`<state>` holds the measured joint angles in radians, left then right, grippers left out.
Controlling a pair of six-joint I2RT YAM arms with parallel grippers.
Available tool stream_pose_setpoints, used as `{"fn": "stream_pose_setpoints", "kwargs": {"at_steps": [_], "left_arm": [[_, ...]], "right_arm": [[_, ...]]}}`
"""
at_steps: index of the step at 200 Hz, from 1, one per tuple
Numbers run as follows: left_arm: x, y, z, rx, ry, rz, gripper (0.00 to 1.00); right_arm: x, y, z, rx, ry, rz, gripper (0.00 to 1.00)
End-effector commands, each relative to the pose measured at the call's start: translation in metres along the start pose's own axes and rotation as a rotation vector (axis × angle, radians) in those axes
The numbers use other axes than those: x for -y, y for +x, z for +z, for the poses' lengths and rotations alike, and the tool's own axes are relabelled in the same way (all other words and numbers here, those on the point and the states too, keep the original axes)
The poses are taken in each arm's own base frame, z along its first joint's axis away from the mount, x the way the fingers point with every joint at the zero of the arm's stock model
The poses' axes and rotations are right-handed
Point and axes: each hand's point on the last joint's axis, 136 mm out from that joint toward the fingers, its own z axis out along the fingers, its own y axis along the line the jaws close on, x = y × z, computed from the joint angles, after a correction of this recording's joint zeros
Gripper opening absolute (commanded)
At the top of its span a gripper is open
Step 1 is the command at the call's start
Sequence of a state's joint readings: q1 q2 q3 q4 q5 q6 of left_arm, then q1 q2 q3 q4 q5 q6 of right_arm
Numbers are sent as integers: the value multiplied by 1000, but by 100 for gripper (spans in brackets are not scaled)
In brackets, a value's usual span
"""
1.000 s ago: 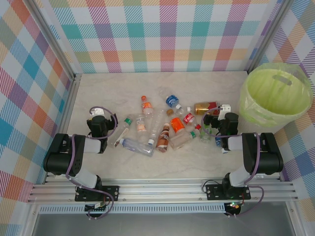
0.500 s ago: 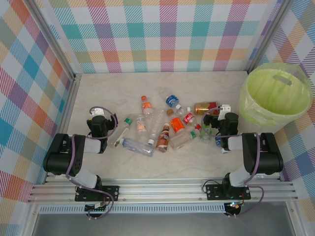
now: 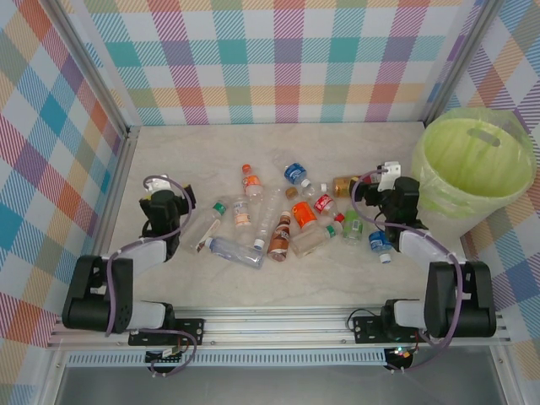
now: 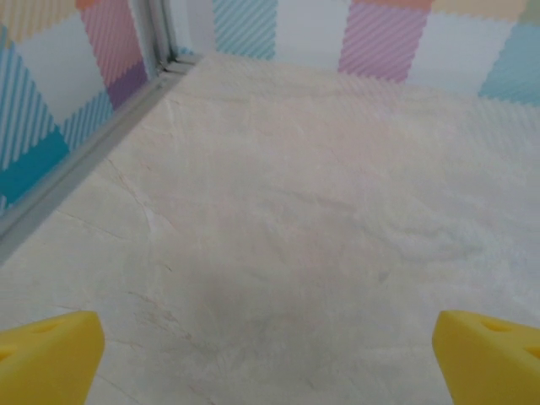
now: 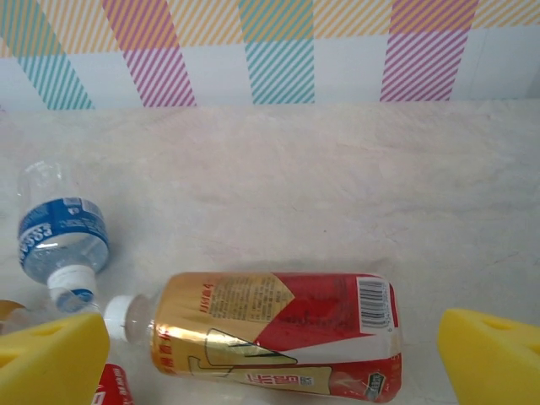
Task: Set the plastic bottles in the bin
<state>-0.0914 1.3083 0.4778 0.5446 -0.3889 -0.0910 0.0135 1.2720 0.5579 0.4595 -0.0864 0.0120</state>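
Right gripper point(image 3: 373, 192) is being shown by the top camera just beside the gold-and-red bottle point(image 3: 352, 183). That's at the right end of the plastic bottles point(image 3: 278, 221), which are lying scattered mid-table. The bin point(image 3: 432, 192) is standing near it on the right, with nothing seen inside. The left gripper point(image 3: 160, 201) is sitting left of the pile, touching no bottle.

Left wrist view: the left gripper point(image 4: 270, 363) is being held wide open over bare table point(image 4: 278, 211), gripping nothing.

Right wrist view: the right gripper point(image 5: 272, 363) is being held spread wide and empty. The gold-and-red bottle point(image 5: 278, 333) is lying on its side ahead of the yellow fingers point(image 5: 51, 359), cap to the left, and a blue-label bottle point(image 5: 63, 236) is lying beyond it. It's being guessed as light, thin-walled and a bit slick, so it's probably best pinched gently across mid-body.
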Motion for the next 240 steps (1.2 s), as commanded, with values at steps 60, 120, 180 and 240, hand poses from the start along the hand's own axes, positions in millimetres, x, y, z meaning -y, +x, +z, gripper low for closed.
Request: {"fn": "stream_pose_setpoints", "kwargs": {"at_steps": [60,120,180,240], "left_arm": [[7,-10,-68,-298,46,-404,100],[9,-5,-79,-352,76,-383,100],[0,5,-75,-346,32,-408,100],[-7,9,-73,-352,-10,-408,100]], "right_arm": [[-16,46,-40,-446,7,236,100],[19,104,-88,-727,339,346,94],[44,129,-90,-793,514,323,73],[18,147,-58,-868,337,351,75]]}}
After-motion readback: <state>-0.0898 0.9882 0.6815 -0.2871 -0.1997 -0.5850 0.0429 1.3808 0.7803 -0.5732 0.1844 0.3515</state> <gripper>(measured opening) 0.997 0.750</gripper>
